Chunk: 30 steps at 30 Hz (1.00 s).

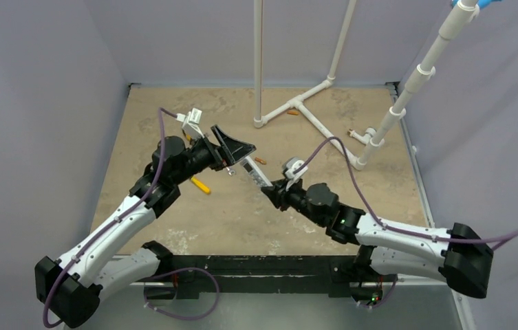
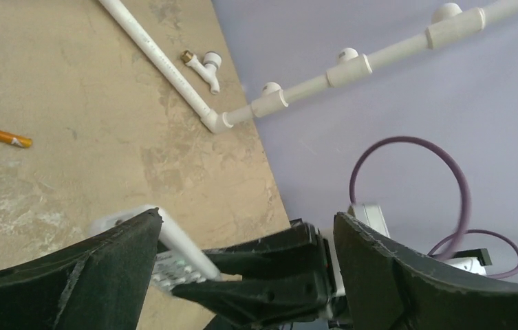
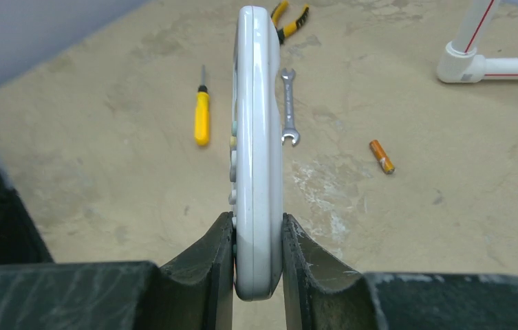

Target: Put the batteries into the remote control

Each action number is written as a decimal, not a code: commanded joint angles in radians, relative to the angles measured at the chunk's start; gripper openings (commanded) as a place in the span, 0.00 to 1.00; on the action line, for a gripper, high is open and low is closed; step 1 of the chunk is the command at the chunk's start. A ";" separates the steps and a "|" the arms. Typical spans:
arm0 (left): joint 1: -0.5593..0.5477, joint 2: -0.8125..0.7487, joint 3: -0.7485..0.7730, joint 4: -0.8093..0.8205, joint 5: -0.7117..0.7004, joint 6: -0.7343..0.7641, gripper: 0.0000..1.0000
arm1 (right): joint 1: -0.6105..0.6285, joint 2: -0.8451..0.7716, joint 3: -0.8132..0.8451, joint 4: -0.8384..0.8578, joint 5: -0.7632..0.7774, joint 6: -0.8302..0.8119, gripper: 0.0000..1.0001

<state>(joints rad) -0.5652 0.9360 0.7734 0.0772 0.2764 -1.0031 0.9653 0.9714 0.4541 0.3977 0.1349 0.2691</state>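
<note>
The white remote control (image 3: 257,137) is held edge-on, buttons to the left, in my right gripper (image 3: 257,254), which is shut on its near end. In the top view the remote (image 1: 256,172) sticks out up-left from the right gripper (image 1: 273,189) above the table. My left gripper (image 1: 237,152) is wide open and empty at the remote's far end. In the left wrist view its fingers (image 2: 104,268) flank the remote (image 2: 173,251). One orange battery (image 1: 261,161) lies on the table beside the remote, also seen in the right wrist view (image 3: 381,156). Another battery (image 1: 293,112) lies by the pipe frame.
A yellow screwdriver (image 3: 202,113), a small silver wrench (image 3: 288,110) and yellow-handled pliers (image 3: 289,17) lie on the table beyond the remote. A white PVC pipe frame (image 1: 311,103) stands at the back right. Grey walls enclose the table.
</note>
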 commanded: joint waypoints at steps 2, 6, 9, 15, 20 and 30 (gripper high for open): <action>0.000 0.042 0.082 -0.207 -0.013 -0.015 0.91 | 0.186 0.118 0.080 0.049 0.510 -0.419 0.00; 0.000 0.041 0.079 -0.213 -0.016 -0.035 0.90 | 0.235 0.139 0.043 0.168 0.542 -0.570 0.00; 0.000 0.047 0.078 -0.208 -0.012 -0.033 0.89 | 0.262 0.145 0.009 0.229 0.513 -0.667 0.00; 0.000 0.074 0.075 -0.182 0.022 -0.040 0.87 | 0.304 0.135 0.005 0.251 0.536 -0.720 0.00; 0.000 0.089 0.072 -0.171 0.044 -0.048 0.85 | 0.337 0.168 0.015 0.312 0.611 -0.797 0.00; 0.000 0.120 0.067 -0.139 0.085 -0.058 0.73 | 0.400 0.298 0.039 0.520 0.748 -1.010 0.00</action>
<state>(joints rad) -0.5652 1.0428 0.8268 -0.1284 0.3107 -1.0401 1.3396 1.2465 0.4545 0.7414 0.8143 -0.6266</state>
